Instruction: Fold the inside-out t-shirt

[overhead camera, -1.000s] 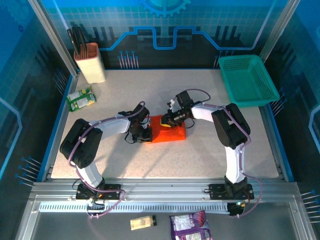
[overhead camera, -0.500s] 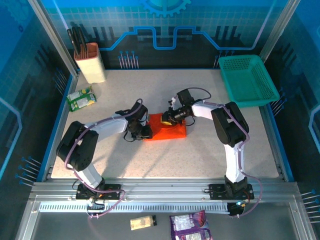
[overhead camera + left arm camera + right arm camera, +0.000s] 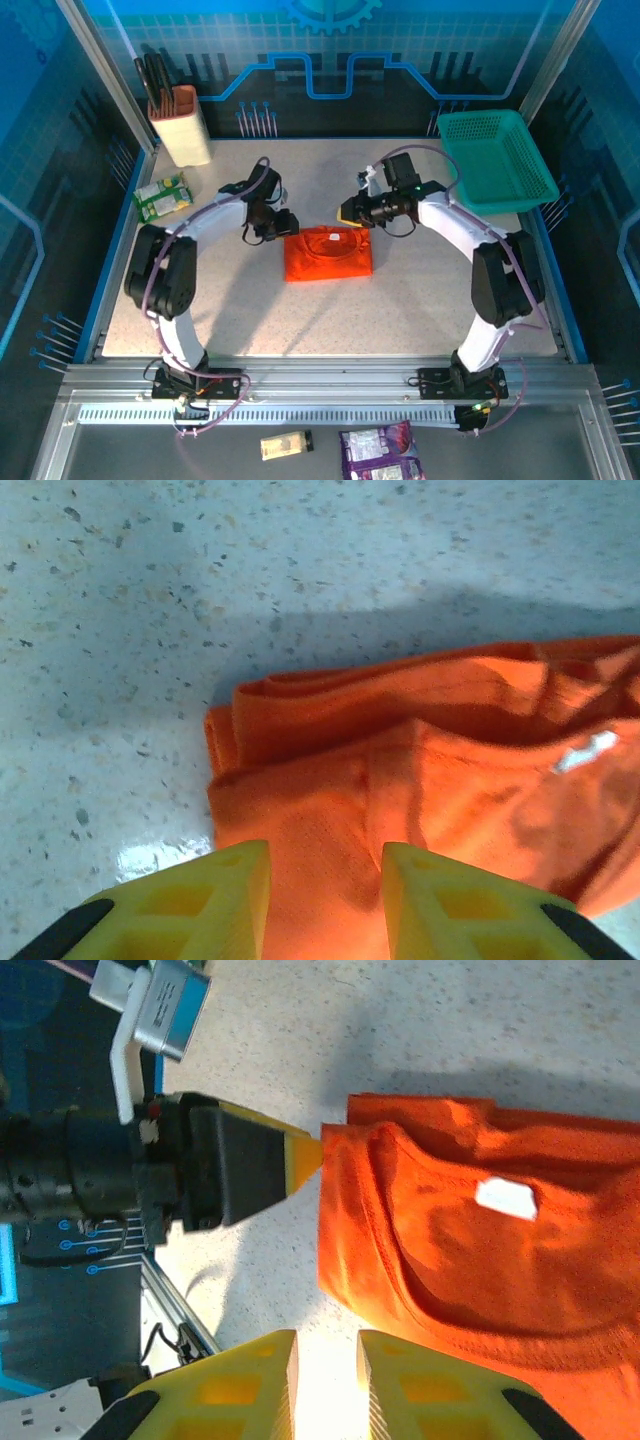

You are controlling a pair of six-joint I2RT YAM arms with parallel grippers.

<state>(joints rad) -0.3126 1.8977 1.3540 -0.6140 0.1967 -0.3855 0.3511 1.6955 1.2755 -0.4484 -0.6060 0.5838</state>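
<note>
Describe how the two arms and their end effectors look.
Both arms, left arm and right arm, have white links, black joints and looping purple cables. The left end effector and right end effector carry wedge-shaped yellow fingers on black bases.

yellow-fingered left gripper (image 3: 284, 223): was down on the folded bright orange-red fabric t-shirt (image 3: 328, 256), now drawn back to its far-left corner, jaws parted, nothing held | right gripper (image 3: 349, 212): gone from the t-shirt's top to beyond its far edge, jaws slightly apart | t-shirt: now uncovered on the speckled surface (image 3: 420, 290)
</note>
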